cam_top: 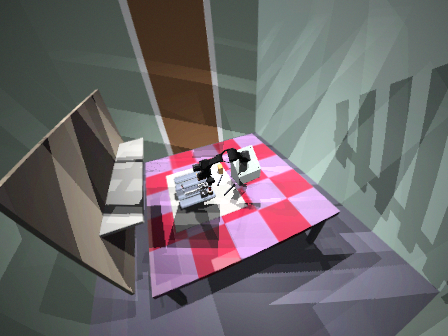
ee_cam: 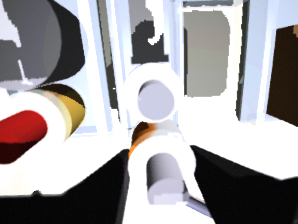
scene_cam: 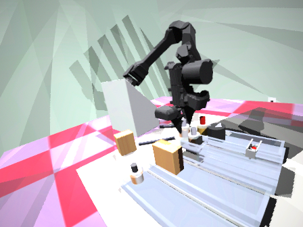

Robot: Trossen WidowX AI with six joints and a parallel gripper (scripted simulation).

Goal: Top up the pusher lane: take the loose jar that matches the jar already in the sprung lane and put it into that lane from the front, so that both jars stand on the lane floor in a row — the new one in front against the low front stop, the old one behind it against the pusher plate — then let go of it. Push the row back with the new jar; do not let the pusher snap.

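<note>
My gripper (scene_cam: 184,131) (ee_cam: 159,152) is shut on a small white jar with a grey cap (scene_cam: 184,123) (ee_cam: 166,177) and an orange patch on its side. The held jar looks upright. A matching grey-capped jar (scene_cam: 193,131) (ee_cam: 156,100) stands just ahead of it in a narrow lane of the pale blue tray (scene_cam: 203,203). The two jars touch or nearly touch. A dark block (ee_cam: 149,46) shows behind the lane jar in the wrist view; I cannot tell if it is the pusher plate. The low front stop and the held jar's base are hidden.
A red-capped yellow jar (scene_cam: 202,129) (ee_cam: 22,132) and a dark cylinder (scene_cam: 216,132) (ee_cam: 35,45) are close on one side. Wooden blocks (scene_cam: 125,143) (scene_cam: 166,158), a black-capped jar (scene_cam: 136,177) and a black rod (scene_cam: 156,140) are on the other side.
</note>
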